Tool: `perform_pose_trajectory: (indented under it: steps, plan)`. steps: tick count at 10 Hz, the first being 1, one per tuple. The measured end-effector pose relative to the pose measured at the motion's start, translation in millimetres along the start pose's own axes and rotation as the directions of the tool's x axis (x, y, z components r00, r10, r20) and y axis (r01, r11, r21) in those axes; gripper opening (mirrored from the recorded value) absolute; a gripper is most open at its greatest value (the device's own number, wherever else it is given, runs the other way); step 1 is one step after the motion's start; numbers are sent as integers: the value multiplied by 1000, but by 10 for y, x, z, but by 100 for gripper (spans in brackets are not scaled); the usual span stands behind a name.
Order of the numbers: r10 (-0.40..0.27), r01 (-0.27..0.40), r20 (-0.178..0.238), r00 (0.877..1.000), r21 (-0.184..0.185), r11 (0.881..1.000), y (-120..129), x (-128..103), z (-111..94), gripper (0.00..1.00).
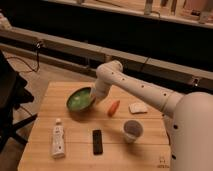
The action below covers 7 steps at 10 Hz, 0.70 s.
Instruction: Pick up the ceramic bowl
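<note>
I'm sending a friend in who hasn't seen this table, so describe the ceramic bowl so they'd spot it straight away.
Start at the wooden table. The bowl is held up over its far left part, right where the robot's white arm comes down, the gripper at its right rim. It is the largest dish there, wide, round and green inside, unlike the small white cup or the orange carrot to its right.

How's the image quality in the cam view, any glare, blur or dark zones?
Camera view: soft overall, edges blurred. Warm light falls on the wooden table; the background above is dark. The white arm looks brightest, lower right. The green bowl shows a mild sheen inside and seems tilted. The gripper sits at the bowl's right rim, detail lost in blur. A shadow lies under the bowl.
</note>
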Motion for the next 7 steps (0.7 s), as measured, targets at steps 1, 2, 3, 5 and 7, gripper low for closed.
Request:
perform_pose_trajectory:
  steps: [1,2,3,5,7]
  plan:
    - [-2,2,-3,1000,3,1000,-11,7,-29,16]
    - [-4,4,-5,1000,5,1000,-23,12,-57,16]
    - [-5,5,-5,1000,6,1000,-33,19,-87,16]
    - [-6,6,-6,1000,9,1000,-51,32,-142,16]
    - [-6,6,-7,1000,12,1000,-66,48,-188,16]
